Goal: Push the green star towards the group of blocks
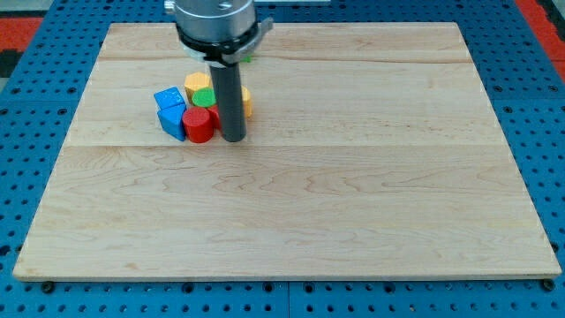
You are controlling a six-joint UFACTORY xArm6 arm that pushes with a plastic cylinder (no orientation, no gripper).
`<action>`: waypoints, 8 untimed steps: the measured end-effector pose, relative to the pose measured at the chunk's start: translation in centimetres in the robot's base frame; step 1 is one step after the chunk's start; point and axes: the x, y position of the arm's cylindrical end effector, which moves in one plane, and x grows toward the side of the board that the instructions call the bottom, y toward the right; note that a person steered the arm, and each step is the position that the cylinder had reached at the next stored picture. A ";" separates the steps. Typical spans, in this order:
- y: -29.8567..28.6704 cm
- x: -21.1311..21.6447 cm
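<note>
A tight group of blocks sits at the board's upper left: two blue blocks, a yellow block, a green block, a red cylinder and a yellow block partly behind the rod. My tip rests on the board just right of the red cylinder, touching or nearly touching it. A small green sliver shows beside the arm's head near the view's top. It may be the green star, but the arm hides its shape.
The wooden board lies on a blue pegboard surface. The arm's grey head hangs over the board's top edge and hides what is under it.
</note>
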 end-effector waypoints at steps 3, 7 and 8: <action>10.8 0.0; 1.2 -22.5; 1.1 -20.3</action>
